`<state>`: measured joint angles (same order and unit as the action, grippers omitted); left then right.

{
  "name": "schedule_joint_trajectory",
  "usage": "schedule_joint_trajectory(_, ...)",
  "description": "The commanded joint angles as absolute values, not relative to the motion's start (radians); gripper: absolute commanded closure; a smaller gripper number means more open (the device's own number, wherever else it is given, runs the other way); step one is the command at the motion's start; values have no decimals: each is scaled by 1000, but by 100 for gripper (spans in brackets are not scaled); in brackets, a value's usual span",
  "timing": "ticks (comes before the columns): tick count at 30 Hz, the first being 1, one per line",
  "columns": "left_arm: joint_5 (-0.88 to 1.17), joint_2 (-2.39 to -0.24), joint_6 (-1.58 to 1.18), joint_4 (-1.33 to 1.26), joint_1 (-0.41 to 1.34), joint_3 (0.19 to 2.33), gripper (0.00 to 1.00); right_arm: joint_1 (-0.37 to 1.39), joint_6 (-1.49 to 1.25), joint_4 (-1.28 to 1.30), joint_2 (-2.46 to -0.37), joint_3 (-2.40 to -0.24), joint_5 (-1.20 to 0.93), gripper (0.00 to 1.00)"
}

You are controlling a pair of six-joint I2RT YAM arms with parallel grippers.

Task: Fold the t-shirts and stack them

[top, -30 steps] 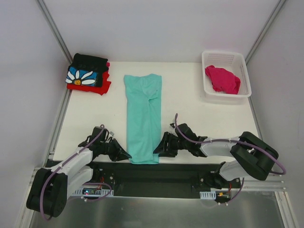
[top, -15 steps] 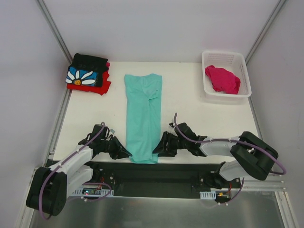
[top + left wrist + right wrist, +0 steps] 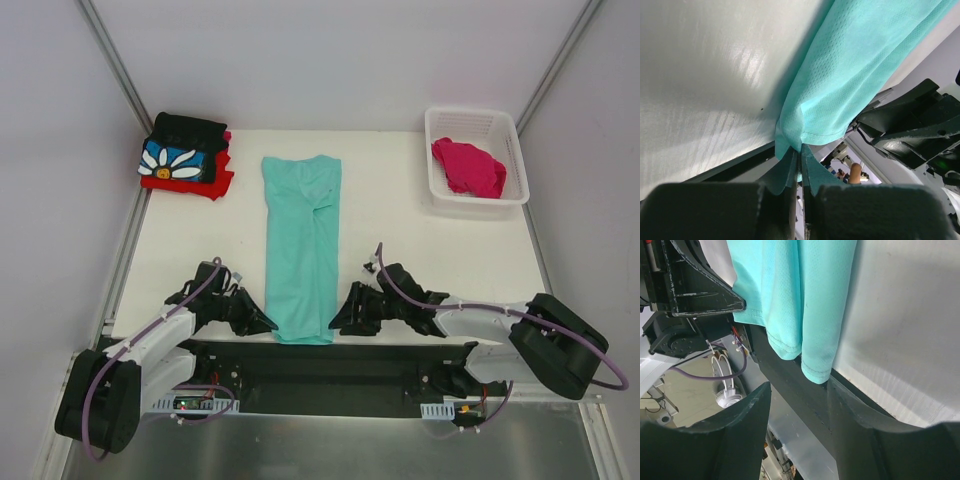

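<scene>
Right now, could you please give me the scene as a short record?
Teal shirt: folded long, mid-table, near end over the edge
Left hand: shut on its near left corner
Right hand: open, by its near right corner, not gripping
Far left: daisy shirt on red shirt
Pink shirt: crumpled in basket, far right

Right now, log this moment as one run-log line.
left gripper: shut on mint-teal t-shirt near hem corner | right gripper: open at opposite near corner | magenta-pink t-shirt: in basket
</scene>
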<state>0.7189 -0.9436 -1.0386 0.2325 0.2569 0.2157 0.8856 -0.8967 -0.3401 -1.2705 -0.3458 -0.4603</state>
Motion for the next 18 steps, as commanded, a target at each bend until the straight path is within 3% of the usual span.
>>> schedule_joint_trajectory(1, 698, -943, -1046, 264, 272, 239, 100, 893, -877, -333, -1285, -360, -474, 48)
schedule_joint_trajectory(18, 701, -940, -1051, 264, 279, 236, 100, 928, -903, -457, -1436, -405, -494, 50)
